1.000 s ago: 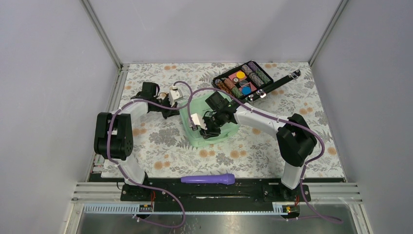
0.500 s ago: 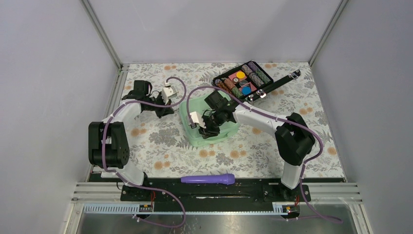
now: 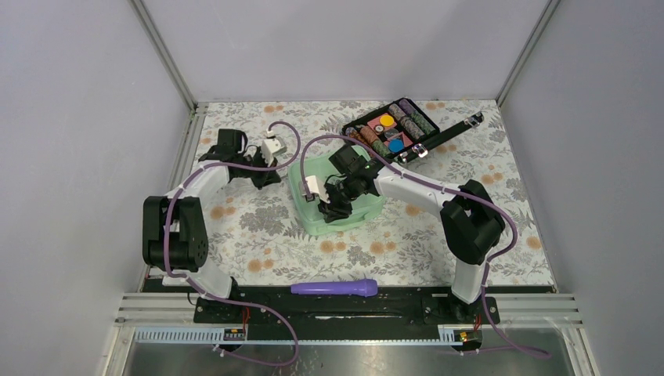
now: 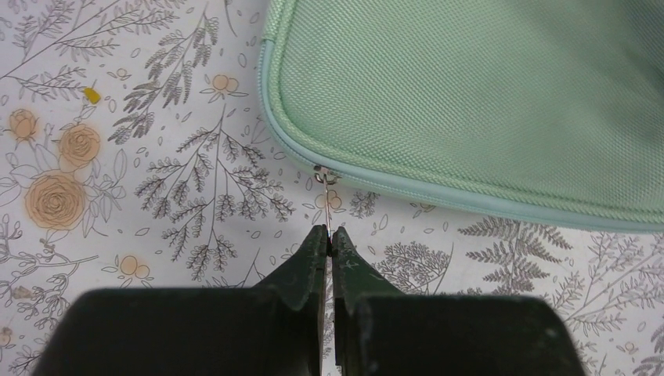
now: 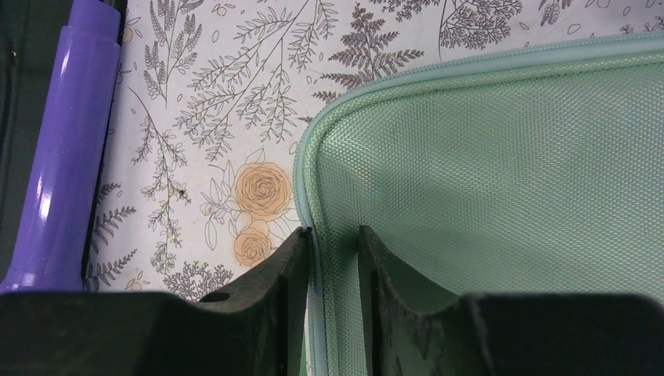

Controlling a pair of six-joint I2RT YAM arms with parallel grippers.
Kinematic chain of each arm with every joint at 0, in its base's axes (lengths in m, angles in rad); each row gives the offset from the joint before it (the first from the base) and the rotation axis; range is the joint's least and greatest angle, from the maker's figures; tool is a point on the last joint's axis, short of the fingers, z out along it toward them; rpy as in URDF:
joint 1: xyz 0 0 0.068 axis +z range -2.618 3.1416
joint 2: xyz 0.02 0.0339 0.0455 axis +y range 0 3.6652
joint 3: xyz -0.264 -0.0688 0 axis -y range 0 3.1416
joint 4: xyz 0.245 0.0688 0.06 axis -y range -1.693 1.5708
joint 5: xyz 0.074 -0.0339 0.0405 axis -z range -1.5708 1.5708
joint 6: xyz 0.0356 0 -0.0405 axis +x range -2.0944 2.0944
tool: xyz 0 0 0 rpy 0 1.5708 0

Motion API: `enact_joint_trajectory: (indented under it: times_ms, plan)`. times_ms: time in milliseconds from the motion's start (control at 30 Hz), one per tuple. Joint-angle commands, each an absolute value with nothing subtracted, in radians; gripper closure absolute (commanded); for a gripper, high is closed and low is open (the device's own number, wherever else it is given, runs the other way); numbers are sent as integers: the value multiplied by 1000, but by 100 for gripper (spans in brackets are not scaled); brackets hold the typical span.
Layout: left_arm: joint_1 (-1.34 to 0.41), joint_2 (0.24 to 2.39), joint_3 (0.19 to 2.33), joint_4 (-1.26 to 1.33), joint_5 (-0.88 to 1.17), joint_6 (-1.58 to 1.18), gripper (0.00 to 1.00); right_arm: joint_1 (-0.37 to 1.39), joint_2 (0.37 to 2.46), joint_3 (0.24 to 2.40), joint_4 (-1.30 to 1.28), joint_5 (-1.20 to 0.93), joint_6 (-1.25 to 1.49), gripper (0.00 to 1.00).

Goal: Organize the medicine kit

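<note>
The medicine kit [image 3: 307, 221] is a mint-green woven case with a zip round its rim, lying mid-table. Its rounded corner fills the upper right of the left wrist view [image 4: 470, 94]. There a thin metal zip pull [image 4: 327, 205] runs from the slider down into my left gripper [image 4: 330, 233], which is shut on it, just left of the kit [image 3: 276, 178]. My right gripper [image 5: 333, 233] reaches over the kit's top [image 3: 333, 210]. Its jaws are closed across the kit's piped rim [image 5: 509, 157], one finger outside and one on the fabric.
A purple cylinder [image 3: 334, 287] lies by the arms' base rail, also at the left edge of the right wrist view [image 5: 66, 149]. An open black case [image 3: 391, 129] of coloured rolls and discs stands at the back right. Floral cloth covers the table.
My left arm has moved only a little, its gripper still shut at the kit's left edge. The right arm and the kit have barely moved.
</note>
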State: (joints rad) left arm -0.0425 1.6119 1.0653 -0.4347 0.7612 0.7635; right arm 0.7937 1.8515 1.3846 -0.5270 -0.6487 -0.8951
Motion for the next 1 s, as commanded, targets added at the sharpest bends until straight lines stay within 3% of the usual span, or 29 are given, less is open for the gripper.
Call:
enact_joint_trajectory:
  times_ms: [0, 433, 600, 967]
  plan:
    - [-70, 1632, 1088, -293, 791, 684, 100, 794, 1875, 1370, -549, -649, -843, 66]
    - [-90, 1708, 1131, -273, 852, 730, 94, 795, 1868, 1368, -553, -633, -836, 66]
    - [-96, 1734, 1160, -263, 867, 753, 98, 795, 1864, 1368, -572, -621, -839, 66]
    - [-80, 1710, 1116, -206, 941, 754, 99, 795, 1897, 1439, -647, -632, -846, 58]
